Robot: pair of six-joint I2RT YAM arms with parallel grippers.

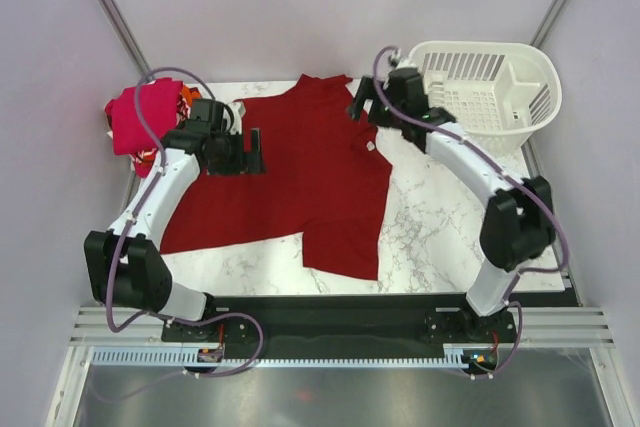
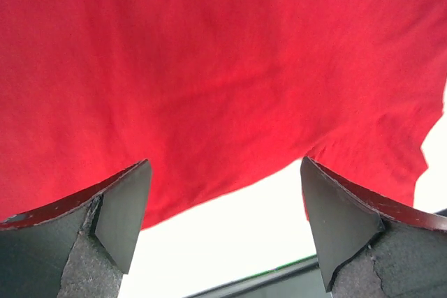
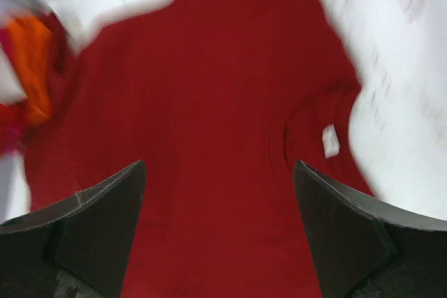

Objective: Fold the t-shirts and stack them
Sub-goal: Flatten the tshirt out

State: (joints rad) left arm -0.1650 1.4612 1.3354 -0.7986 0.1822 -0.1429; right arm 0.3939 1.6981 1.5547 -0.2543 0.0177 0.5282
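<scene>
A plain dark red t-shirt (image 1: 310,182) lies spread flat on the marble table, its small white neck label (image 1: 369,146) at the right. It fills the left wrist view (image 2: 209,68) and the right wrist view (image 3: 209,158), where the label (image 3: 330,140) shows. My left gripper (image 1: 253,151) is open and empty over the shirt's left edge. My right gripper (image 1: 358,103) is open and empty over the shirt's far right corner. A pile of magenta-pink, orange and red shirts (image 1: 145,117) sits at the far left.
A white plastic slotted basket (image 1: 490,87) stands at the far right corner. Bare marble table (image 1: 440,217) lies right of the shirt. The orange cloth of the pile shows at the left edge of the right wrist view (image 3: 31,68).
</scene>
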